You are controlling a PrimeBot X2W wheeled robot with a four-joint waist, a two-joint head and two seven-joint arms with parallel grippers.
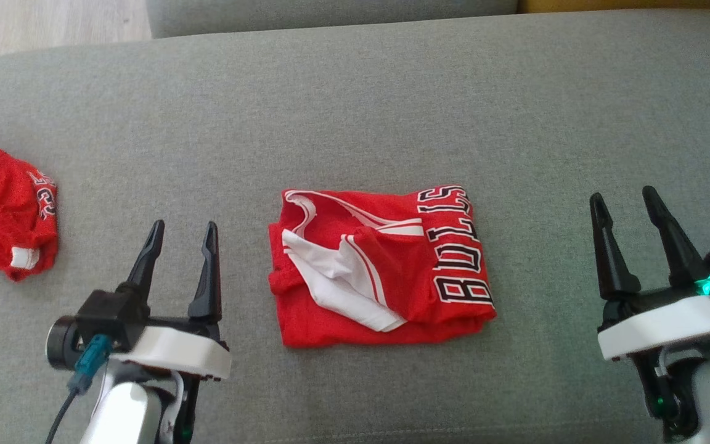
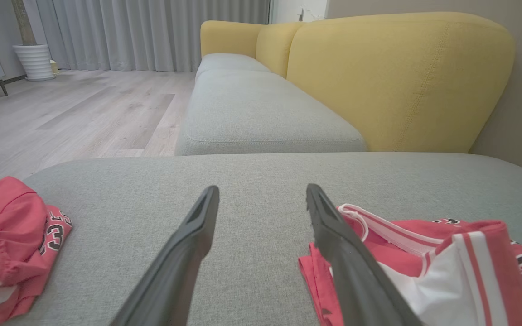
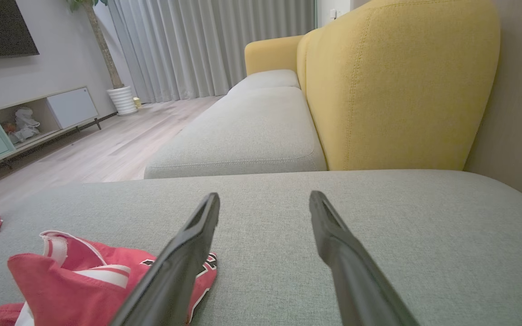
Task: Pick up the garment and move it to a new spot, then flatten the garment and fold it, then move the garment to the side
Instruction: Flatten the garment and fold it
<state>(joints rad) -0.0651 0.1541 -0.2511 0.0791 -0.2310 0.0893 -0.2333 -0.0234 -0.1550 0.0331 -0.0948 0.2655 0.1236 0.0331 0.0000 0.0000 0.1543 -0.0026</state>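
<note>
Lying in a compact red packet at the middle of a grey sofa seat (image 1: 392,111), a jersey (image 1: 379,265) is flanked by the left end effector (image 1: 184,224) and the right end effector (image 1: 622,193). Both are spread wide, with nothing held. The left one is seen near the jersey's left edge and the right one well apart from its lettered side; the cloth is touched by neither. A second red garment (image 1: 4,209) is seen bunched at the far left of the seat, well apart from the jersey.

The jersey is judged to be folded already, though untidily: a white lining (image 1: 336,277) is turned out across the front and the lower edge is rumpled. The step in hand is therefore taken to be the tidying of the jersey where it lies. Any later move to the side would be done best if both end effectors were brought in low from opposite edges, so that all layers are pinched together. A grip on the top layer alone would be likely to let the packet unfold as it is lifted. The lift should be kept low and level, with the two arms moved at one pace. The packet should be set down flat before it is released. A bare part of the sofa seat should be chosen, away from the second garment, so that the two are not tangled. Sagging between the grips can be expected of such soft cloth, so the grips are better placed near the corners.
</note>
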